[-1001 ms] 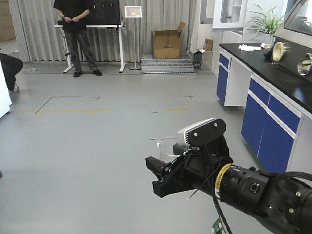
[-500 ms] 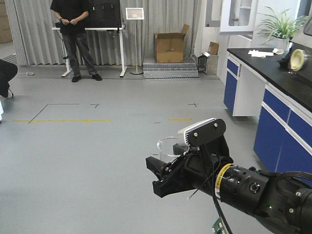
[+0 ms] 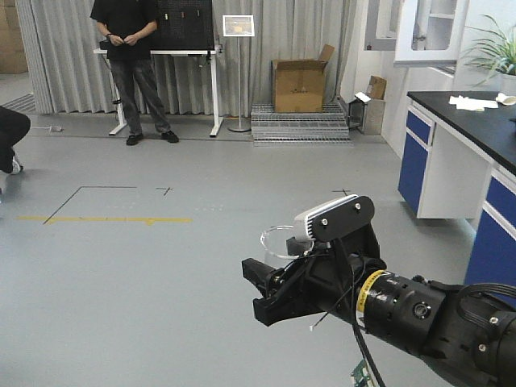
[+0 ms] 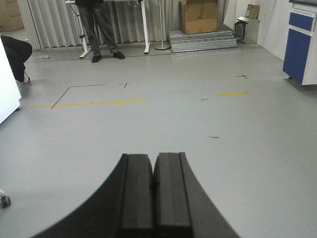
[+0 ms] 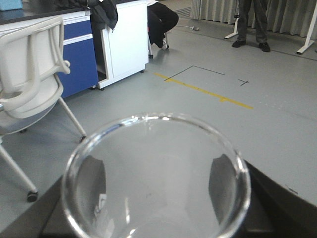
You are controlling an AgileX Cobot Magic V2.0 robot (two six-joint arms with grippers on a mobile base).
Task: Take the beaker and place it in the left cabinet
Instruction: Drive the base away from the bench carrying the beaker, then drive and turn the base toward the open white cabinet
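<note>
The beaker (image 5: pixel 156 148) is clear glass. Its round rim fills the lower half of the right wrist view. My right gripper (image 5: pixel 156 191) is shut on it, with a dark finger (image 5: pixel 94 181) showing through the glass on each side. In the front view the beaker's rim (image 3: pixel 280 239) rises behind the black right gripper (image 3: pixel 266 278), held in the air above the grey floor. My left gripper (image 4: pixel 153 166) is shut and empty, with its pads pressed together over bare floor. A wall cabinet is in view at the upper right of the front view.
A person (image 3: pixel 133 64) stands by a white desk at the back. A cardboard box (image 3: pixel 300 81) sits on a step. A black-topped counter with blue doors (image 3: pixel 451 153) runs along the right. The right wrist view shows a white chair (image 5: pixel 29 74) and a white counter unit (image 5: pixel 126 39).
The room has shifted right in the front view, so the base is turning left. The right arm and the beaker hold the same pose in the frame.
</note>
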